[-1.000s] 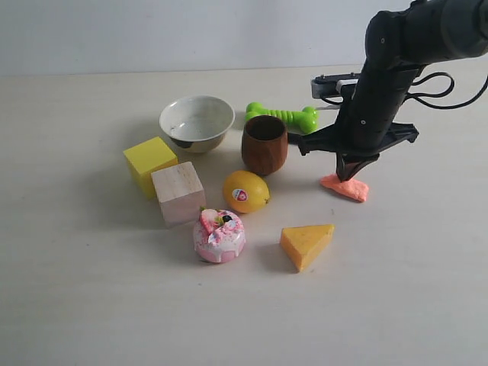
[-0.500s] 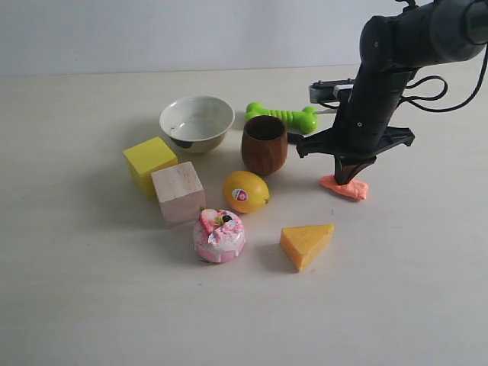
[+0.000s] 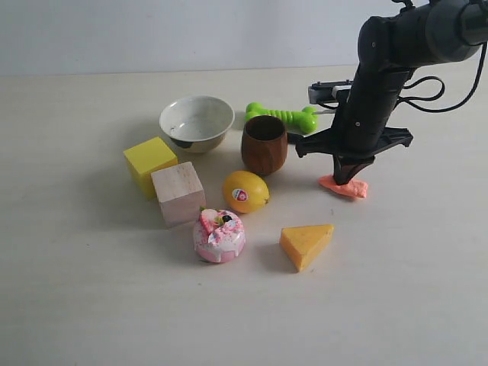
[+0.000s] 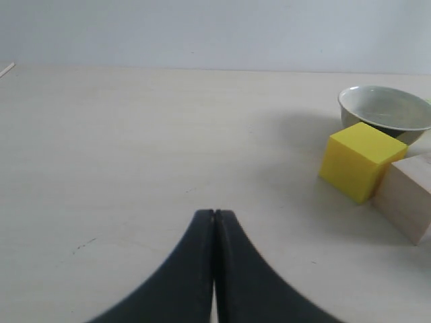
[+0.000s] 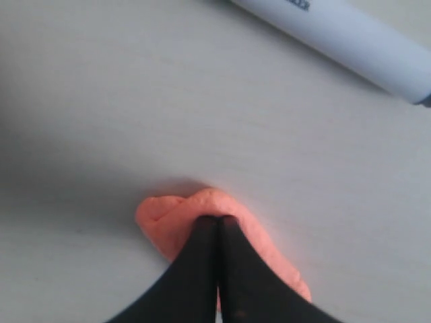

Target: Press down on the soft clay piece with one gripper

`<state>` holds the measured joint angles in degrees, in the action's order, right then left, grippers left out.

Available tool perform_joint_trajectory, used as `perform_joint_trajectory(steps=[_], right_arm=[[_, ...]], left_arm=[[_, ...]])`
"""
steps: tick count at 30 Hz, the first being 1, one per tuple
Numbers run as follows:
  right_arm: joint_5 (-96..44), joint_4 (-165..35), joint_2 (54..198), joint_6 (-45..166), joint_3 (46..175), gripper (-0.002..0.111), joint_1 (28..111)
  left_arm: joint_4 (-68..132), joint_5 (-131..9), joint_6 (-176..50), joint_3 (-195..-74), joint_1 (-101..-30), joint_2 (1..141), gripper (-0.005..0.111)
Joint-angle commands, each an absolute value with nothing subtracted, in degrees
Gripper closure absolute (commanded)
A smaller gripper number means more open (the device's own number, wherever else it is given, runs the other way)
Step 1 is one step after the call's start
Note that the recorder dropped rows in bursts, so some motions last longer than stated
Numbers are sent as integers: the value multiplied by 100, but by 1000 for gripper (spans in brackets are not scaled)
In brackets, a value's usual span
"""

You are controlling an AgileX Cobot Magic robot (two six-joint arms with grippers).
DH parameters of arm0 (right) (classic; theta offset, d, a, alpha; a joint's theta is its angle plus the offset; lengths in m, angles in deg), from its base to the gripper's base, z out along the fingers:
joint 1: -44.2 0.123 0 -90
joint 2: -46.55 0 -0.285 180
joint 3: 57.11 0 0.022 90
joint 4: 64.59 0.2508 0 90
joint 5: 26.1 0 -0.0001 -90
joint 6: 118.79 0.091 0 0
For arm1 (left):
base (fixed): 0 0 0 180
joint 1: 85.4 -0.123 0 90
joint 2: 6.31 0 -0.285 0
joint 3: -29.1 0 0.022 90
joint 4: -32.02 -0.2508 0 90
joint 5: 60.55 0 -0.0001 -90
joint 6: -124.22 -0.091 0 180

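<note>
The soft clay piece [image 3: 347, 187] [image 5: 172, 222] is a flat, lumpy salmon-orange slab lying on the table right of the wooden cup. My right gripper [image 3: 345, 180] [image 5: 217, 219] points straight down with its jaws shut, and its tips touch the top of the clay, sunk slightly into it. Nothing sits between the fingers. My left gripper [image 4: 214, 214] is out of the exterior view; in the left wrist view it is shut and empty over bare table.
Left of the clay stand a brown wooden cup [image 3: 264, 144], a lemon [image 3: 245, 191], a cheese wedge [image 3: 306, 244] and a pink cake toy [image 3: 219, 235]. A green bone toy [image 3: 284, 117], bowl [image 3: 197, 120], yellow cube [image 3: 149, 163], wooden block [image 3: 178, 193] and white marker [image 5: 350, 42] lie nearby.
My right gripper has come down and slightly left onto the clay; the tips now rest in its surface. The left gripper view has no earlier frame.
</note>
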<state>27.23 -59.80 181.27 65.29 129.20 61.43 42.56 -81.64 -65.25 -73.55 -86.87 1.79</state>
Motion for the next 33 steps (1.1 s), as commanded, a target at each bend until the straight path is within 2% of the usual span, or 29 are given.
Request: perform_joint_trajectory(steps=[1,13,33], right_arm=[[2455,-6036,18940,6488,12603,108,6148],[2481,-6008,18821,6474,12603,108,6148],[2464,-6008,17505,6462,12603,108,6148]], left_arm=[[4277,-8114,-6509,-7369,-8660,147,107],[4277,-8114,-6509,-7369,-8660,147,107],[4277,-8114,-6509,-7369,-8660,147,107]])
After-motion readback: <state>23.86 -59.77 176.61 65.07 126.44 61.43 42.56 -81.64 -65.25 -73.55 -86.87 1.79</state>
